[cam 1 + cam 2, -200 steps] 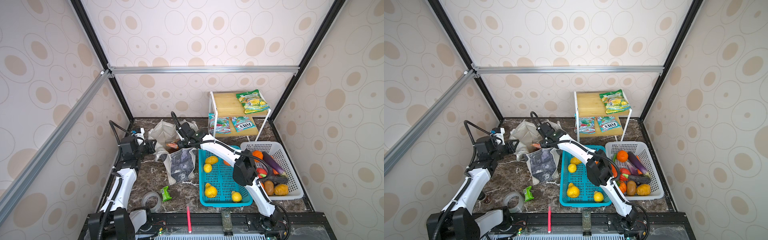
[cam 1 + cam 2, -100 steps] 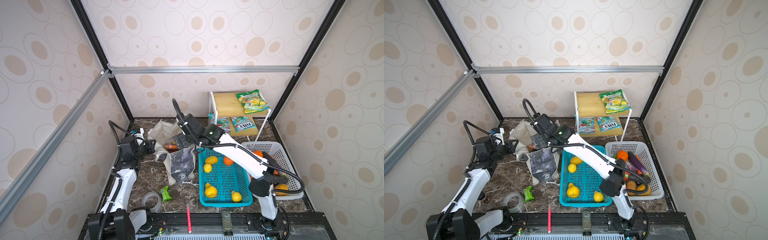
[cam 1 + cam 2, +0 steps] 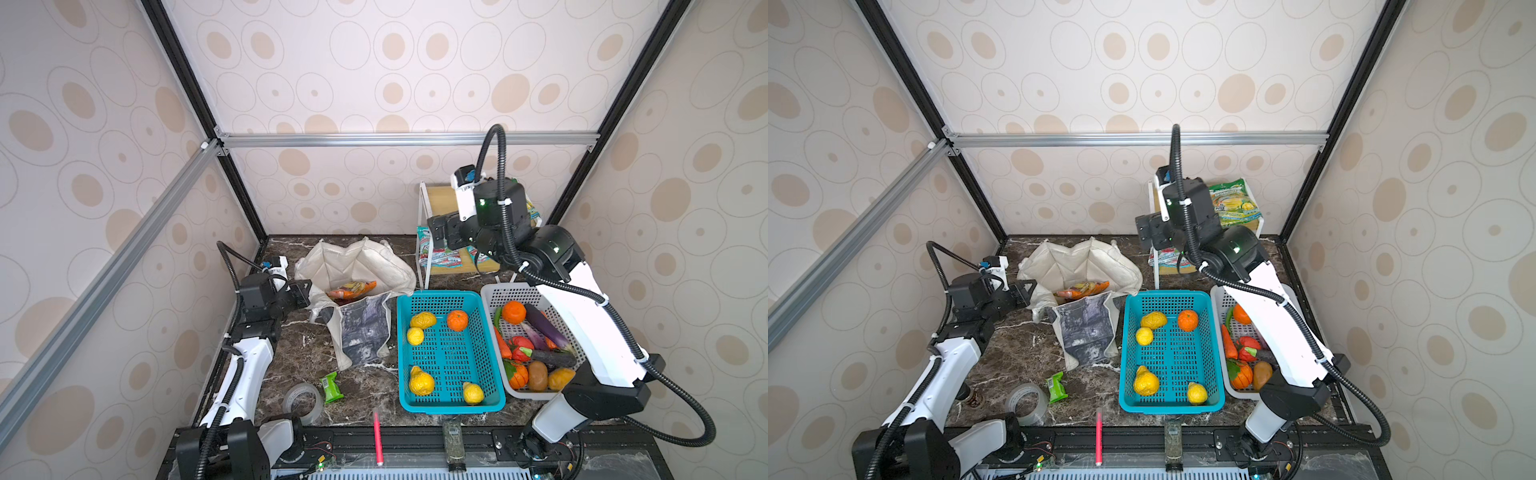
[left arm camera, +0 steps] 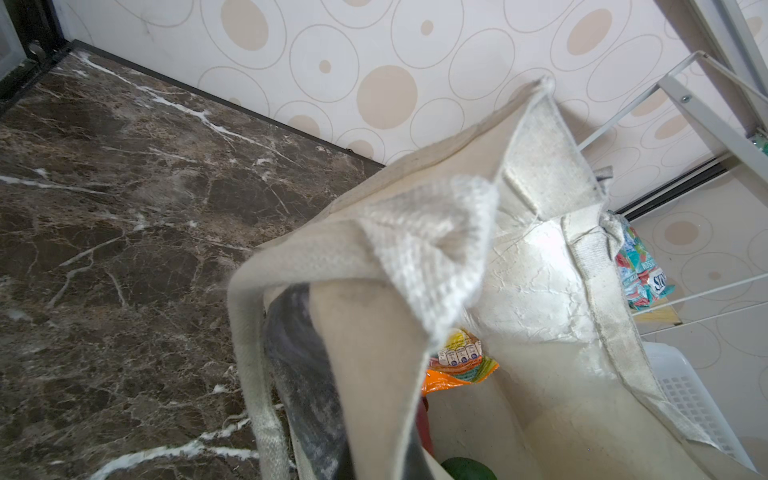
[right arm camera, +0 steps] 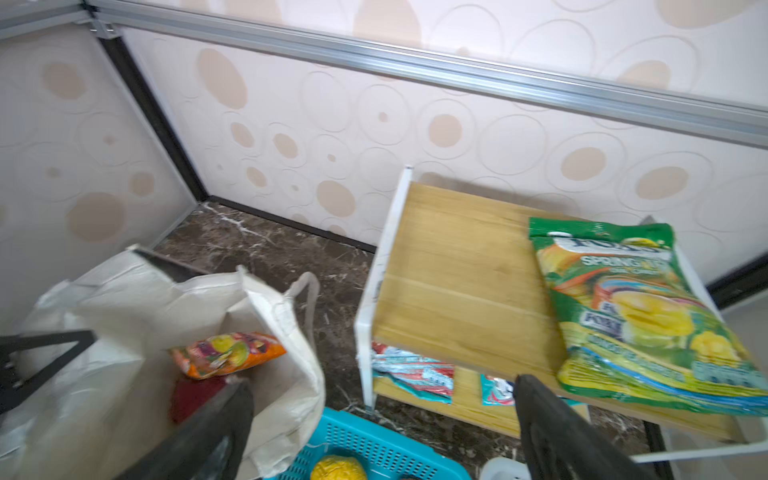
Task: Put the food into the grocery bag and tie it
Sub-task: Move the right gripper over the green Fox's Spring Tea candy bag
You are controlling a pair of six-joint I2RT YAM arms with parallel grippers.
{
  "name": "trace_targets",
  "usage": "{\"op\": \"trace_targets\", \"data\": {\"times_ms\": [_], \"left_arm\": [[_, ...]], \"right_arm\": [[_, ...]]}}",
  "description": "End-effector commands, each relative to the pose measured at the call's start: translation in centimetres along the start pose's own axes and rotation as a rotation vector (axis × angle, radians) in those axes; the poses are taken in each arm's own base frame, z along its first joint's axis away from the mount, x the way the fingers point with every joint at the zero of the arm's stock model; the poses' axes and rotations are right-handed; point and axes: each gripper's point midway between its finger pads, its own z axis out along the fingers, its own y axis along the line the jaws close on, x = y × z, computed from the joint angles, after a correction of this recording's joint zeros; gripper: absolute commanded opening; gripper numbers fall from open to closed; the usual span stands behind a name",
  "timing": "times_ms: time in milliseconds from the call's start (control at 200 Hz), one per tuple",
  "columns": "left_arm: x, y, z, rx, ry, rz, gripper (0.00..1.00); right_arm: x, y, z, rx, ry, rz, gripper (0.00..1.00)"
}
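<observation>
The cream grocery bag [image 3: 357,262] [image 3: 1077,259] stands open on the dark marble at the back left. An orange-pink food packet [image 3: 351,289] [image 5: 226,353] lies inside it, over a dark red piece and a dark green round fruit [image 4: 465,471]. My left gripper [image 3: 305,291] [image 3: 1023,291] is shut on the bag's left rim; the bag's fabric [image 4: 432,249] hides its jaws in the left wrist view. My right gripper [image 3: 434,232] [image 5: 382,419] hangs open and empty, high beside the shelf. A green-yellow packet [image 5: 640,316] [image 3: 1233,203] lies on the top shelf.
A white-framed wooden shelf [image 5: 457,270] stands at the back, with teal-red packets [image 3: 440,257] on its lower board. A teal basket [image 3: 451,409] holds yellow and orange fruit; a white basket [image 3: 505,288] holds vegetables. A tape roll [image 3: 303,401], small green packet [image 3: 331,386] and red pen [image 3: 377,440] lie in front.
My right gripper has opened fully, left the bag's mouth, risen and swung right to the shelf. The orange-pink packet stays in the bag. My left gripper has not moved.
</observation>
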Motion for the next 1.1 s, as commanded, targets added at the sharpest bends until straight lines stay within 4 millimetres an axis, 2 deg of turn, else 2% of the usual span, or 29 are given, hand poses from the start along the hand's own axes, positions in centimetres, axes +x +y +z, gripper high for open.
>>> {"op": "trace_targets", "data": {"times_ms": [0, 85, 195, 205, 280, 325, 345, 435, 570, 800, 950, 1095], "left_arm": [[-1.3, -1.0, -0.4, 0.029, -0.034, 0.042, 0.00], [-1.2, -0.9, -0.3, 0.029, -0.033, 0.038, 0.00], [-1.2, -1.0, -0.3, 0.036, -0.030, 0.037, 0.00], [-1.2, -1.0, -0.3, 0.036, -0.030, 0.037, 0.00], [-1.1, -1.1, -0.2, 0.041, -0.030, 0.034, 0.00], [-1.1, -1.1, -0.2, 0.040, -0.027, 0.033, 0.00], [-1.0, -1.0, -0.1, 0.038, -0.025, 0.032, 0.00], [-1.0, -0.9, -0.1, 0.034, -0.026, 0.035, 0.00], [-1.2, -1.0, -0.2, 0.035, -0.030, 0.037, 0.00], [-1.2, -1.1, -0.3, 0.036, -0.033, 0.039, 0.00], [-1.3, -1.0, -0.4, 0.033, -0.033, 0.040, 0.00], [-1.3, -1.2, -0.4, 0.040, -0.035, 0.040, 0.00]], "right_arm": [[0.5, -4.5, 2.0, 0.084, 0.048, 0.011, 1.00], [1.5, -8.2, 4.2, 0.152, 0.100, 0.059, 1.00], [3.2, -12.0, 6.7, 0.260, 0.156, 0.066, 1.00], [2.5, -12.3, 6.4, 0.268, 0.136, 0.068, 1.00], [2.6, -13.5, 7.3, 0.290, 0.144, 0.065, 1.00], [2.8, -13.4, 7.9, 0.279, 0.154, 0.068, 1.00], [3.1, -14.6, 8.0, 0.298, 0.163, 0.084, 1.00], [3.7, -15.5, 8.5, 0.319, 0.189, 0.099, 1.00], [4.6, -14.2, 9.2, 0.247, 0.219, 0.135, 0.98], [4.0, -8.6, 9.0, -0.006, 0.198, 0.240, 0.96], [3.1, -7.7, 8.5, -0.058, 0.176, 0.270, 0.96], [1.4, -7.9, 6.3, -0.057, 0.124, 0.266, 0.96]]}}
